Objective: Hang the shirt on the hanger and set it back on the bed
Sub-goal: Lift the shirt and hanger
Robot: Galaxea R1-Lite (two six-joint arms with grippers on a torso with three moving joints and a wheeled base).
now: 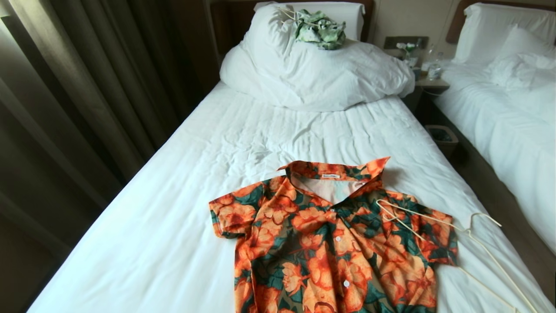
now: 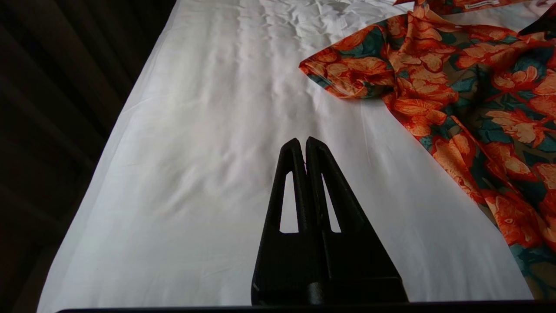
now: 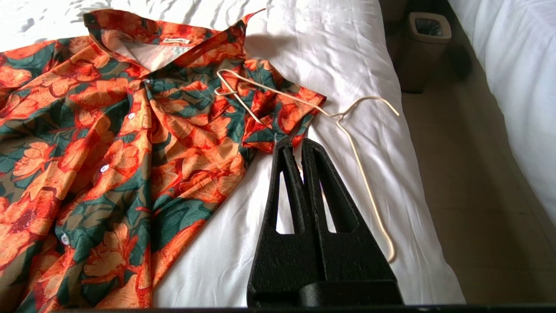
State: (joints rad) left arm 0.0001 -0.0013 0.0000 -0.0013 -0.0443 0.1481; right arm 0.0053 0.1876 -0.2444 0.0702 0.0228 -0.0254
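Lying flat on the bed [image 1: 182, 182], the shirt [image 1: 321, 243] has the hanger [image 1: 438, 226] across its sleeve, both grippers [image 2: 302, 141] [image 3: 296, 142] pressed together, empty.

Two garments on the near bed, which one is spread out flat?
The orange-flowered shirt, lying open with a hanger partly across one shoulder. The pale green garment is bunched in a heap on top of the duvet.
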